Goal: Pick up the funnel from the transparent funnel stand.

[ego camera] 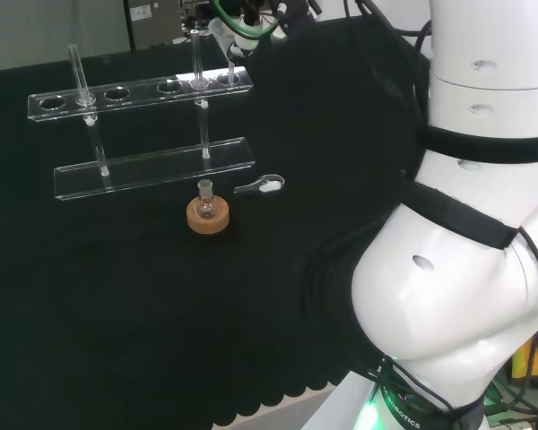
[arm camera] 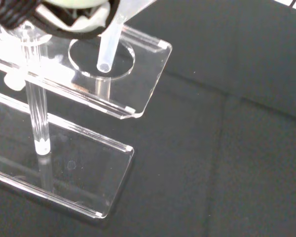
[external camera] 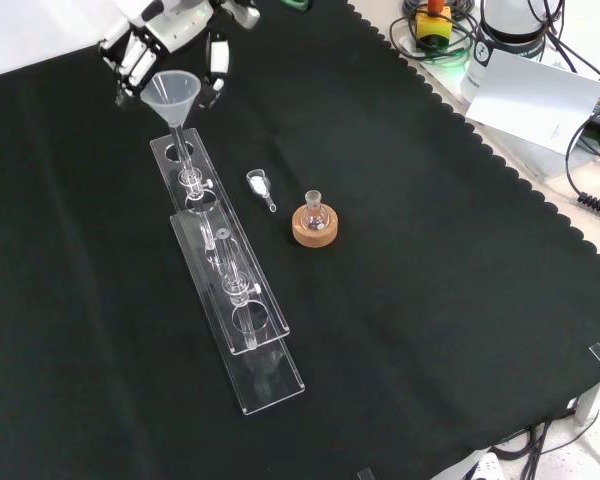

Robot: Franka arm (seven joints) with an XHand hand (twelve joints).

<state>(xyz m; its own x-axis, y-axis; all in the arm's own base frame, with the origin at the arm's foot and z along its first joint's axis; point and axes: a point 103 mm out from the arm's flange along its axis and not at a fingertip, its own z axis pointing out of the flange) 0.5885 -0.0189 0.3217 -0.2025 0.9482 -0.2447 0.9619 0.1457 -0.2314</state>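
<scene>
Starting near, front view: a bare stretch of black cloth [external camera: 450,300] is seen at the near edge.
Flask: a small round flask [external camera: 313,212] is seated upright on a cork ring [external camera: 314,228], with a small clear scoop [external camera: 261,187] lying just beside it.
Stand: a clear two-tier stand [external camera: 242,322] is laid lengthwise, running away from the camera.
Funnel: the funnel [external camera: 174,98] is found at the stand's far end; in the wrist view its stem tip [arm camera: 105,64] hangs just above the end hole, so it is judged already lifted clear.
Hand: the hand [external camera: 160,35] is seen curled around the funnel's cone.
Handling: the funnel is judged light, stiff and slippery; it is best held at the cone, below the rim.
</scene>
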